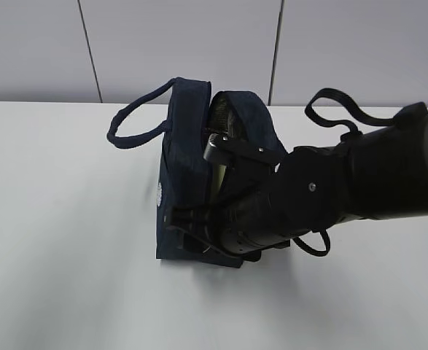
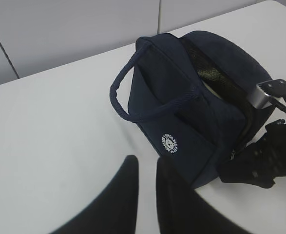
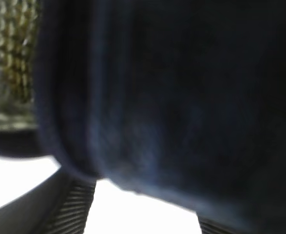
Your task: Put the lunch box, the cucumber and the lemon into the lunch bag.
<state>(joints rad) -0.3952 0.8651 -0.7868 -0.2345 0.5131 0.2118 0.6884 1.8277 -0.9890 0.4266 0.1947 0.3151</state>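
Note:
The navy lunch bag (image 1: 184, 160) stands mid-table with its top unzipped and its white logo (image 2: 170, 143) facing my left wrist camera. My right gripper (image 3: 143, 214) is low at the bag's near end. Its ribbed pads (image 3: 72, 209) stand wide apart, with navy fabric (image 3: 172, 97) close above them and bare table between. A silver piece of my right wrist shows at the opening. A pale strip (image 1: 216, 179) shows inside the bag; I cannot tell what it is. The lunch box, cucumber and lemon are out of view. My left gripper (image 2: 147, 163) hovers left of the bag, fingers nearly together, holding nothing.
The white table (image 1: 60, 240) stretches left of and in front of the bag. One loop handle (image 1: 126, 127) sticks out to the left and a black cable arcs over my right arm (image 1: 359, 175). A mesh pocket (image 2: 208, 68) lines the raised lid. A grey panelled wall stands behind.

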